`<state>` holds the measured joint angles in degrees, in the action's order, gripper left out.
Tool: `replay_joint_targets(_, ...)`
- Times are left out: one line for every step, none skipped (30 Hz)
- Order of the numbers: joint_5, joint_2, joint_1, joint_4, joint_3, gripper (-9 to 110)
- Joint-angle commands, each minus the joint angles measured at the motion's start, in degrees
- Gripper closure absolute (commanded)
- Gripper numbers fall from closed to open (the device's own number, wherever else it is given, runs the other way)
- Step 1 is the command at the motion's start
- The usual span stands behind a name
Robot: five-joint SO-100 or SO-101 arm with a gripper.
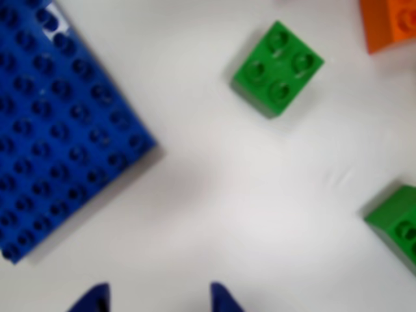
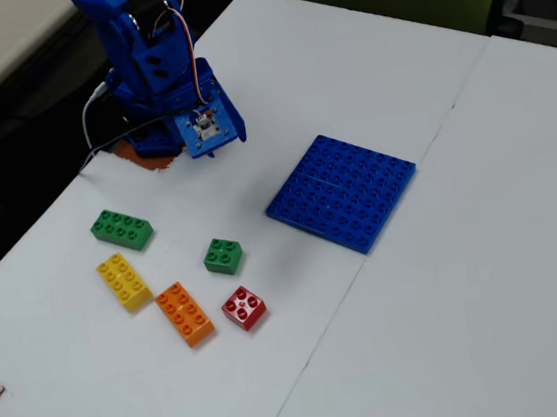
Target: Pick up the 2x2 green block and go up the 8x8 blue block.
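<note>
Gripper (image 1: 159, 300) hovering released, holding nothing.
The 2x2 green block (image 2: 224, 256) is lying on the table (image 2: 449, 290), well apart from the 8x8 blue block (image 2: 342, 191).

A white bench (image 2: 448, 280) carries everything. In the fixed view, the 8x8 blue block (image 2: 342, 191) lies flat near its middle. To the left, well apart from it, lie loose bricks: the 2x2 green block (image 2: 224, 256), a red brick (image 2: 243, 307) just below it, an orange brick (image 2: 185, 313), a yellow brick (image 2: 124, 280) and a longer green brick (image 2: 121, 229). None touch. A seam (image 2: 305, 354) crosses the bench surface. The arm's base (image 2: 154, 132) stands at the far left edge.
</note>
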<state>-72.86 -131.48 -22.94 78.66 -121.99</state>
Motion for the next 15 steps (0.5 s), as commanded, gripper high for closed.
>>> replay_joint_targets(1.1, 8.5, -4.6, -2.5, 6.9, 82)
replay_joint_targets(1.9, 12.3, -5.2, -2.1, 10.1, 82)
replay_joint_targets(3.3, 16.3, -5.4, -1.6, 13.7, 82)
replay_joint_targets(5.0, 20.3, -5.5, -0.7, 17.8, 82)
replay_joint_targets(6.6, 24.4, -5.6, 0.8, 22.1, 82)
replay_joint_targets(8.1, 27.9, -5.6, 2.2, 26.2, 82)
replay_joint_targets(9.3, 30.5, -5.8, 3.4, 29.4, 82)
replay_joint_targets(10.1, 32.6, -6.2, 4.7, 31.9, 83)
replay_joint_targets(10.3, 33.8, -6.8, 5.5, 33.5, 83)
replay_joint_targets(10.3, 34.1, -7.3, 5.6, 33.7, 83)
replay_joint_targets(10.3, 34.2, -8.0, 5.4, 33.7, 83)
replay_joint_targets(10.3, 34.4, -8.4, 5.4, 33.7, 83)
replay_joint_targets(10.3, 34.5, -8.8, 5.2, 33.7, 83)
replay_joint_targets(10.3, 34.7, -9.1, 5.0, 33.7, 83)
replay_joint_targets(10.3, 35.1, -9.3, 4.8, 33.7, 83)
